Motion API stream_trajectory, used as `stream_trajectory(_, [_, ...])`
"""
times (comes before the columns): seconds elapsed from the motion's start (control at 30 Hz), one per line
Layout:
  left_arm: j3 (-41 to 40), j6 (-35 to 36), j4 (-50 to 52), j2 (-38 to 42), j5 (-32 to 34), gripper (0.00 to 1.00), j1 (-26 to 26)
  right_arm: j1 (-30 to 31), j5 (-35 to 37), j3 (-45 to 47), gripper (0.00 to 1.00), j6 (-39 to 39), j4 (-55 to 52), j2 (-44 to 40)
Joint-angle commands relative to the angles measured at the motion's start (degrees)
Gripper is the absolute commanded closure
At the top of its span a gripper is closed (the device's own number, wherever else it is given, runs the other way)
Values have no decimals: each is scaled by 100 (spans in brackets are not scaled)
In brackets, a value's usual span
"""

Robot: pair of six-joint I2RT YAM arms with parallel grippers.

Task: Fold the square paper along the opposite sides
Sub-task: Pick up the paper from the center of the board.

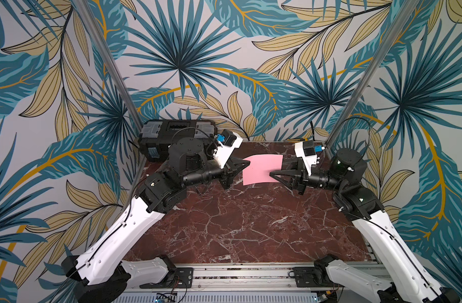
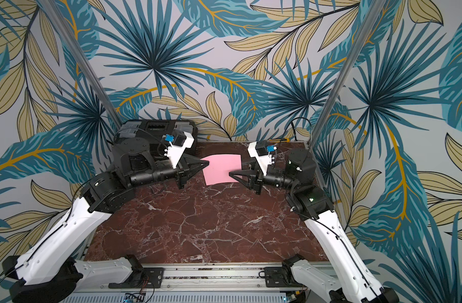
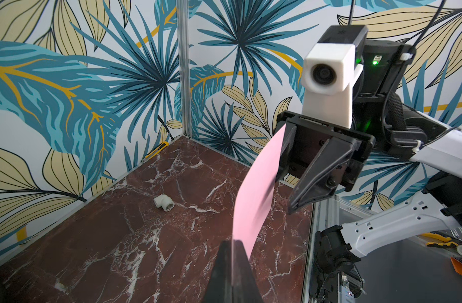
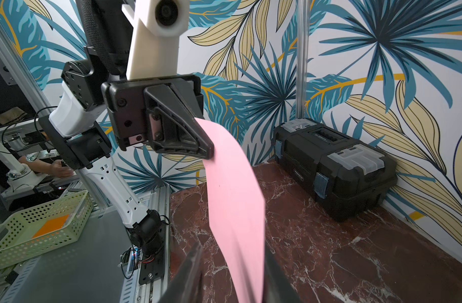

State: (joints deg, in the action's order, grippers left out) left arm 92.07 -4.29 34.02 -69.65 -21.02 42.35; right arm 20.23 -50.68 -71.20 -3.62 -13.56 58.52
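Uncreased and merely bowed, the thin light-pink square paper sheet (image 1: pixel 262 169) hangs above the 12 o'clock end of the red marble desk (image 1: pixel 237 223). The left gripper (image 1: pixel 246 163) pinches its 9 o'clock edge. The right gripper (image 1: pixel 273 174) straddles the 4 o'clock edge, jaws apart. The whole fold is yet to do.

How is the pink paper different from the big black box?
The pink paper is thin and curved; the black toolbox is bulky and boxy. The paper is far smaller than the toolbox. The paper is up in the air, pinched at one edge by the left gripper; the toolbox sits on the table in a back corner. Both are at the table's far end.
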Motion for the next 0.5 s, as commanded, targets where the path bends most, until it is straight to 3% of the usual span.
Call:
stream_trajectory(0.0, [263,36,-123,66,6,100,20,-8,105,-30,72,71,-85,-42])
stream_trajectory(0.1, [309,52,-93,48,44,100,28,-1,234,-17,82,72,-88,-78])
stream_trajectory(0.17, [319,60,-72,39,77,100,24,-6,327,-10,98,56,-77,-103])
stream_trajectory(0.23, [315,69,-72,39,101,100,24,-4,405,-6,100,5,-39,-118])
stream_trajectory(0.27, [305,83,-79,51,119,91,20,-1,420,8,100,-22,3,-124])
stream_trajectory(0.3, [267,103,-112,66,129,76,27,-4,428,26,100,-52,46,-145])
stream_trajectory(0.37, [73,231,-295,171,88,36,15,-4,427,64,100,-139,284,-154])
stream_trajectory(0.4, [-30,316,-392,223,3,21,3,-3,401,62,100,-167,326,-149])
stream_trajectory(0.47, [-189,473,-585,323,-400,5,-125,-2,319,24,100,-224,388,-123])
